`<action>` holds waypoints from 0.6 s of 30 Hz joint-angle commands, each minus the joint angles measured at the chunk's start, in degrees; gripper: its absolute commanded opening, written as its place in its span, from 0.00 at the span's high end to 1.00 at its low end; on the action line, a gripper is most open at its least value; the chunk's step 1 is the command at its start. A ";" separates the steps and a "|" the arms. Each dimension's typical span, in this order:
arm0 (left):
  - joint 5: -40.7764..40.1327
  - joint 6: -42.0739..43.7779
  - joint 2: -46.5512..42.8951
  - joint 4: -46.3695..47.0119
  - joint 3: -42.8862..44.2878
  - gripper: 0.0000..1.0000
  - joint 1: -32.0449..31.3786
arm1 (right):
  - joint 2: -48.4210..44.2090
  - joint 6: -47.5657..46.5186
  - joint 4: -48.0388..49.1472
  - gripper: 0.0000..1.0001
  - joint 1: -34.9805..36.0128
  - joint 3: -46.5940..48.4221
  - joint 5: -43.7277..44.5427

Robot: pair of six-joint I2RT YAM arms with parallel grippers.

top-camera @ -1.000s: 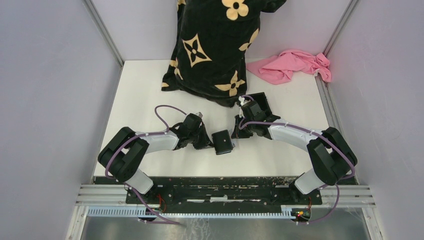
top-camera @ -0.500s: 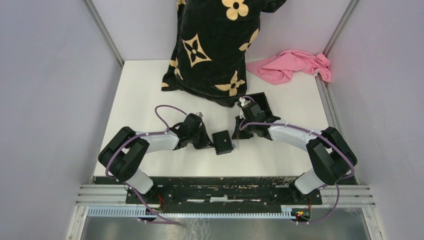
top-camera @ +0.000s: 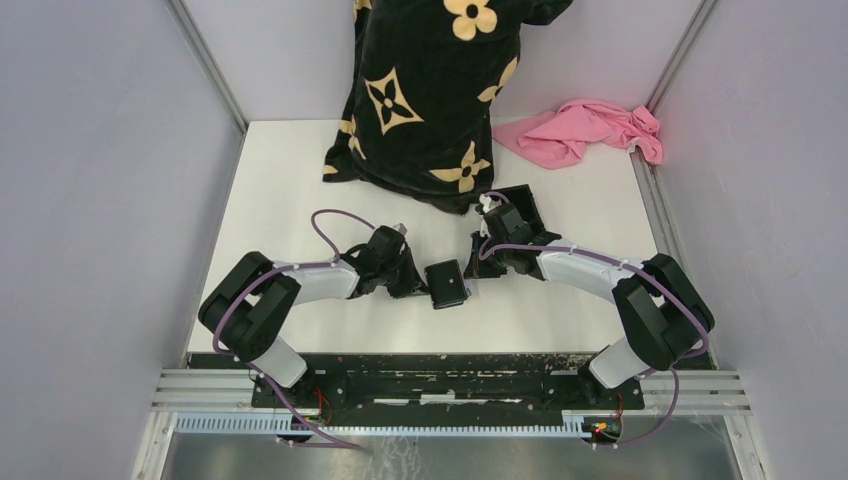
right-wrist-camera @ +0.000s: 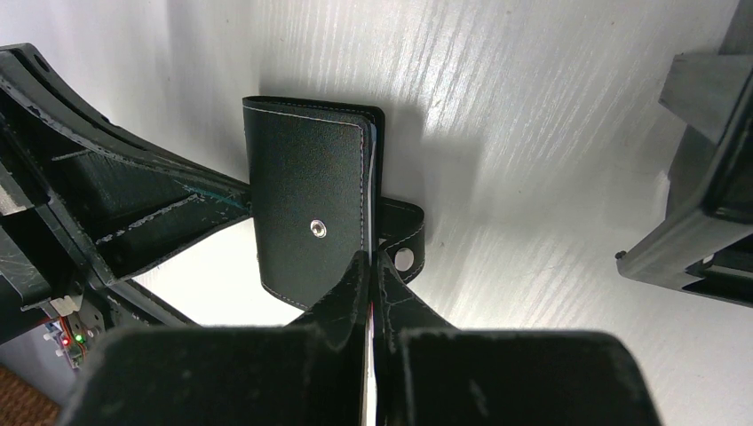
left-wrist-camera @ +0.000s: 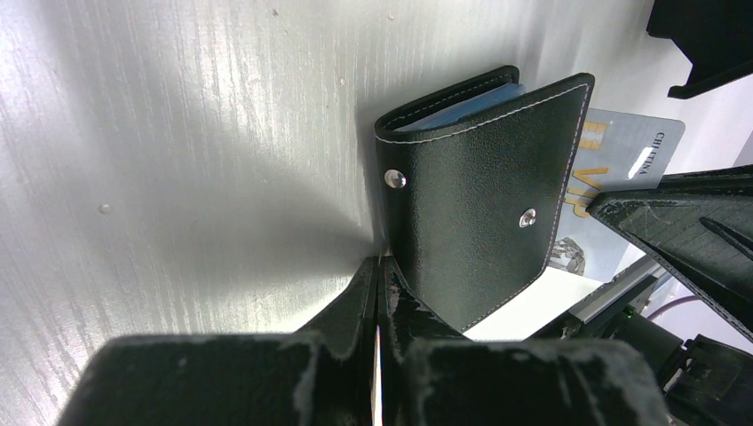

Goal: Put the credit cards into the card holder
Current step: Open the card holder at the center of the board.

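White tabletop point(top-camera: 290, 180), grey walls. Black card holder point(top-camera: 446, 284) standing between the two fingertip pairs. Left gripper point(left-wrist-camera: 377, 266) fully closed, holder touching just ahead-right; blue card point(left-wrist-camera: 471, 105) tucked inside, grey VIP card point(left-wrist-camera: 622, 151) protruding beyond. Right gripper point(right-wrist-camera: 370, 257) likewise closed, tips against holder's edge.

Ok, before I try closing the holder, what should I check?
1. Blue card seated in the card holder: ok, its edge shows inside the fold.
2. Grey card fully in: not ok, it sticks out past the holder's side.
3. Strap snapped: not ok, it hangs loose.
4. Left claw shut at the holder's lower corner: ok.
5. Right claw shut: ok.
6. Either claw actually pinching something: cannot tell.
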 commanded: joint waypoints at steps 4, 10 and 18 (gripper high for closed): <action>-6.22 3.71 5.04 -11.85 -3.37 0.97 -0.24 | -1.52 0.85 1.58 0.99 -0.09 0.85 -0.68; -6.20 3.63 5.07 -11.72 -3.55 0.97 -0.19 | -1.53 1.08 1.53 0.99 -0.10 1.01 -0.78; -6.12 3.54 4.95 -11.52 -4.07 0.97 -0.19 | -1.58 1.78 1.83 0.99 -0.08 1.23 -1.14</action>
